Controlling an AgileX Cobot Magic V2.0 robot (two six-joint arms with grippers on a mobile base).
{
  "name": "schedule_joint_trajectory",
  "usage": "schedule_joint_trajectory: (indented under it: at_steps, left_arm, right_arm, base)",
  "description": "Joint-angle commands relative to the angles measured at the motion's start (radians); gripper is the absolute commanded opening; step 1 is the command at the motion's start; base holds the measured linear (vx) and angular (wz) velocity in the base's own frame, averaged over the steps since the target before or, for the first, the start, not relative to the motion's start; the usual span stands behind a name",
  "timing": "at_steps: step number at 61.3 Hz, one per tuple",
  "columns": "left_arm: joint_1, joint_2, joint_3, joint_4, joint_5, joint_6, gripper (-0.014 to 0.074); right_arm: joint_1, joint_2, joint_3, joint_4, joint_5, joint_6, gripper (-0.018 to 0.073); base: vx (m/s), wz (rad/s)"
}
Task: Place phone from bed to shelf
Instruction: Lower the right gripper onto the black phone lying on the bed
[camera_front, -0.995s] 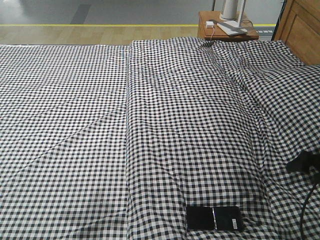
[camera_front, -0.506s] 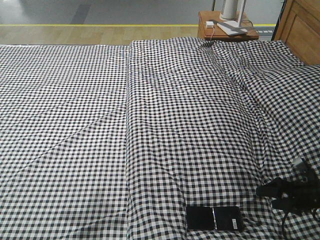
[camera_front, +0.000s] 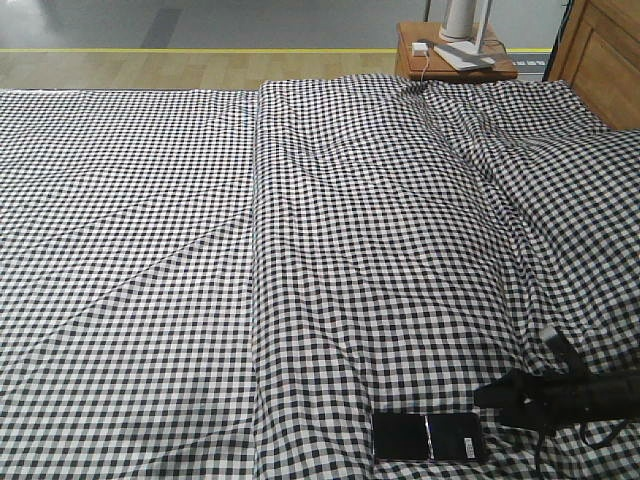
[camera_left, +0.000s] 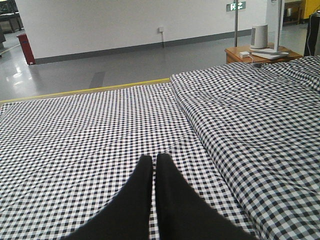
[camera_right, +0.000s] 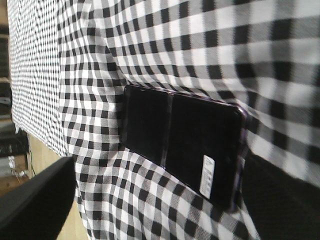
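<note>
The phone (camera_front: 430, 437) lies flat on the bed (camera_front: 300, 260) near its front edge, a glossy black slab with a seam across its middle. In the right wrist view the phone (camera_right: 180, 140) shows a small white sticker. My right gripper (camera_front: 490, 402) reaches in low from the right, just off the phone's right end. It is open (camera_right: 160, 167), one finger (camera_right: 35, 200) far to the left and the other finger (camera_right: 285, 200) beside the phone's sticker end. My left gripper (camera_left: 152, 161) hovers shut and empty over the checked cloth. The shelf is out of view.
An orange-brown bedside table (camera_front: 455, 58) with a white appliance and a cable stands beyond the bed's far right corner. A wooden panel (camera_front: 605, 55) rises at the top right. A raised fold (camera_front: 258, 250) runs down the cloth. Floor lies beyond the far edge.
My right arm has come in from the right edge, moving left and down over the bed to the phone's right end. The phone has not moved.
</note>
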Motion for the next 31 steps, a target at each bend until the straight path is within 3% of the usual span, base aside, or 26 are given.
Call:
schedule_joint_trajectory:
  at_steps: [1,31]
  left_arm:
    - [-0.003,-0.005,-0.023,-0.009,-0.072,-0.006,0.0001]
    - [-0.003,-0.005,-0.023,-0.009,-0.072,-0.006,0.0001]
  right_arm:
    - [0.016,-0.052,-0.027,0.021,0.077,-0.008,0.0622]
    - [0.021,-0.027,-0.043,0.056,0.047,-0.041,0.0607]
  base:
    - [0.00,0.00]
    - [0.00,0.00]
